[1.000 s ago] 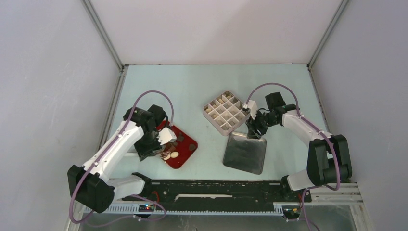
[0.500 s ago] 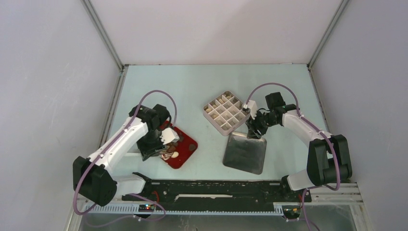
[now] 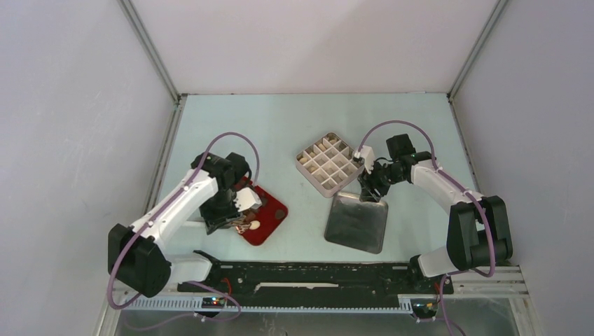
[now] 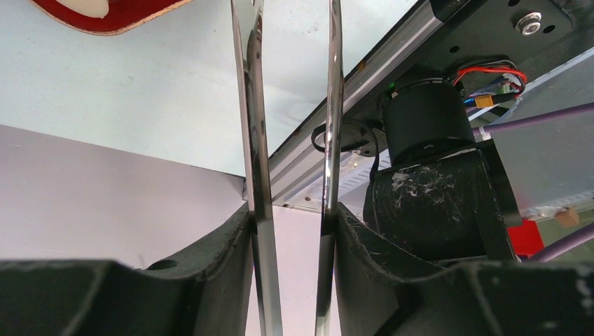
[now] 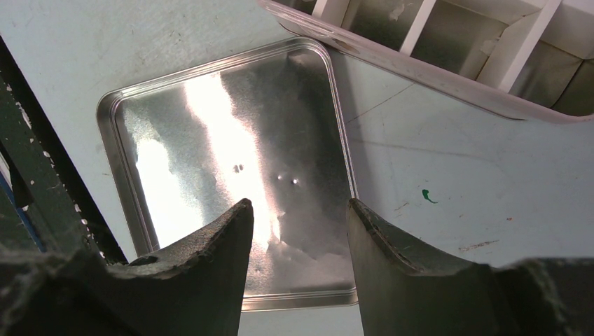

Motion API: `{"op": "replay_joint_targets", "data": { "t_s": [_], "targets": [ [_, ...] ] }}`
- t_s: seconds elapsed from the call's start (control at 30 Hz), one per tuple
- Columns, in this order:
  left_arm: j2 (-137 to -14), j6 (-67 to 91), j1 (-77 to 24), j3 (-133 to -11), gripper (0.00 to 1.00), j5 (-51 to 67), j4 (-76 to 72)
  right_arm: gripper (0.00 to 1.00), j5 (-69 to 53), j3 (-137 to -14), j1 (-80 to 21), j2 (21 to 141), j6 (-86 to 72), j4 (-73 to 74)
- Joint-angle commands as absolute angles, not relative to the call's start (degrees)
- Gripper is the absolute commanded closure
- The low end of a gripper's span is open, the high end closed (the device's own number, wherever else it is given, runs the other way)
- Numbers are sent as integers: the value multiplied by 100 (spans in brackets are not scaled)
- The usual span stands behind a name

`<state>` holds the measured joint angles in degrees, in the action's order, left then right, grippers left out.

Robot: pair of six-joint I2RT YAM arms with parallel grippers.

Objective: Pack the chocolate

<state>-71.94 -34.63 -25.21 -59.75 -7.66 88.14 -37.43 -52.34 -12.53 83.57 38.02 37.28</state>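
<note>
Left claw (image 4: pixel 292 213) clamped on tongs (image 4: pixel 253 140); red tray (image 4: pixel 140 15) with chocolate (image 3: pixel 253 225) beyond tips. Right claw (image 5: pixel 298 210) apart over metal tray (image 5: pixel 210 140).

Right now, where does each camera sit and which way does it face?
Top external: above and behind, looking down on the table; left claw and right claw show.
Left wrist: looks along the metal tongs in its fingers toward the near rail; red tray corner above.
Right wrist: looks down between open fingers at the metal tray and grid box.
Shared: top external and right wrist both see metal tray and box.
</note>
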Motion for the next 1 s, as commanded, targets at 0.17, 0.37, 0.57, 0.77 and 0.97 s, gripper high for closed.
{"op": "replay_joint_targets", "data": {
  "t_s": [0.17,0.37,0.57,0.77,0.97],
  "targets": [
    [-7466,-3522,-2751,-5871,60,-935,8743,46,-3751,-5440,-1244,8343,3867,3754],
    [-7265,-3656,-2751,-6286,79,-842,9108,46,-3746,-5440,-1250,8388,3876,3727],
    [-7193,-3596,-2751,-6951,89,-431,9193,46,-3753,-5440,-1281,8396,3867,3716],
    [-7441,-3580,-2753,-7469,92,241,9058,46,-3745,-5440,-1280,8379,3867,3718],
    [-7960,-3339,-2873,-8037,92,927,8195,46,-3718,-5440,-1281,8369,3828,3691]
  ]
}}
